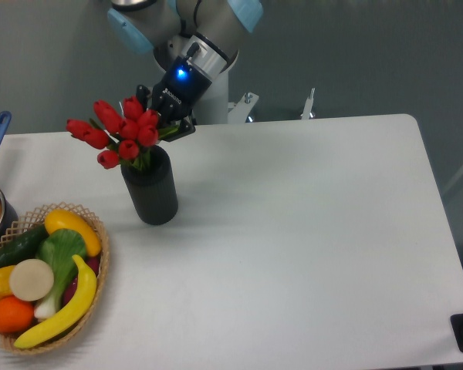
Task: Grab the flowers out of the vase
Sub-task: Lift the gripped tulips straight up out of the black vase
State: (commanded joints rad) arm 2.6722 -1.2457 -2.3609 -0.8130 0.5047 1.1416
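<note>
Fruit basket [42, 281] sitting at table [293, 247] front-left, black vase [150, 193] standing behind it, red flowers [119, 132] resting in its mouth, pincer [166, 123] reaching among the blooms, grip state impossible to tell

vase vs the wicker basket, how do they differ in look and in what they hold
The vase is a plain matte black cylinder standing upright; the wicker basket is a low, wide, tan woven bowl. The vase holds red flowers rising out of its mouth; the basket holds fruit and vegetables lying in a heap. The gripper is right at the flowers above the vase; a pan is near the basket. Both rest on the white table.
</note>
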